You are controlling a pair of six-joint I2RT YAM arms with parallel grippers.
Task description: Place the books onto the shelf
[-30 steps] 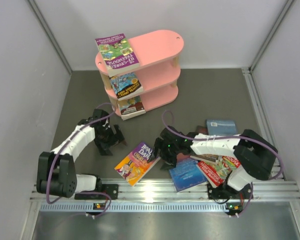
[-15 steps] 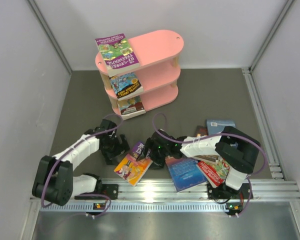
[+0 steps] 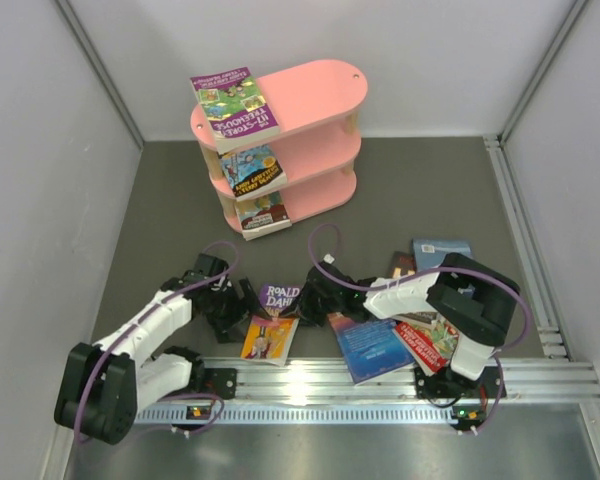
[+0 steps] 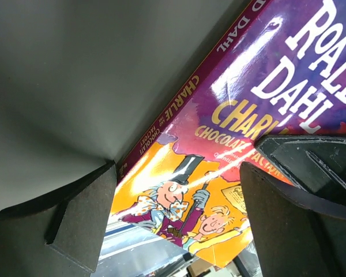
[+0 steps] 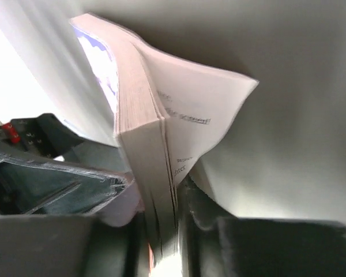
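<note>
**Item in hand.** The purple and yellow book [image 3: 272, 318] stands tilted at the near edge of the worktop [image 3: 430, 190], between the two arms. Its right edge is raised and its left edge rests on the surface.

**Right gripper** [image 5: 161, 216]. The jaws are clenched on the book's page edge. In the wrist view one leaf or cover flares away from the block, so the grip possibly takes in only part of the thickness.

**Left gripper** [image 4: 173, 231]. The jaws are released and spread wide. They sit just beside the book's spine side, with the cover filling the gap between them, and hold nothing.

**Rest of the task.** The shelf [image 3: 310, 95] stands well apart at the far side, carrying three books [image 3: 235, 105], one at the left end of each tier. Loose books [image 3: 375, 345] lie in a heap near the right arm's base.

**Risks**
- The book may fan open or slip when lifted, because it is pinched at one edge only.
- Pages may crease or tear if only part of the block is held.
- If the left jaws close off-centre, they may push the book over instead of catching it.
- On the long carry to the shelf, the book may knock off the ones there, which overhang the tier ends.
</note>
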